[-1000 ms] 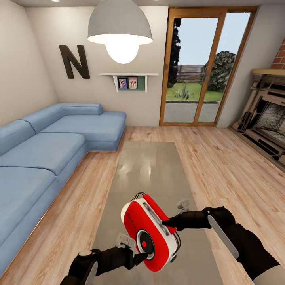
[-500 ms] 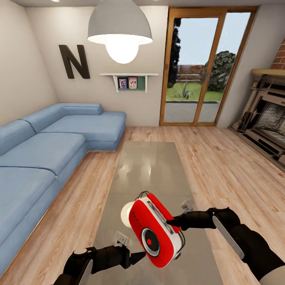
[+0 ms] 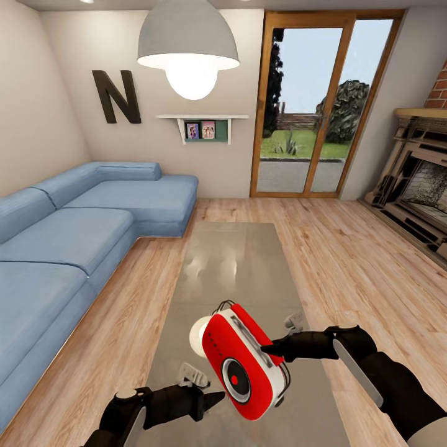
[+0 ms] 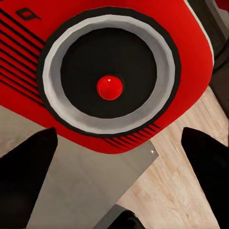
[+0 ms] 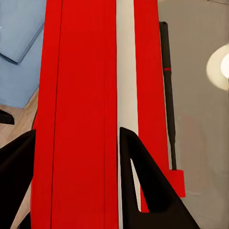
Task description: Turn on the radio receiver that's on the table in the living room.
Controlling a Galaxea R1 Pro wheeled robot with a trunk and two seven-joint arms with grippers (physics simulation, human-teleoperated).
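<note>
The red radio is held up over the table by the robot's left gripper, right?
Not quite. The red radio is held up over the table, but by the right gripper, as the head view shows. The left gripper points at it, apart.

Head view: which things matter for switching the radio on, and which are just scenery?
Job:
- radio, lifted and tilted over the table
- right gripper, shut on the radio's side
- left gripper, open, tips just short of the radio's round dial
- table

Scenery:
- sofa
- lamp
- letter N
- shelf
- glass door
- fireplace
</note>
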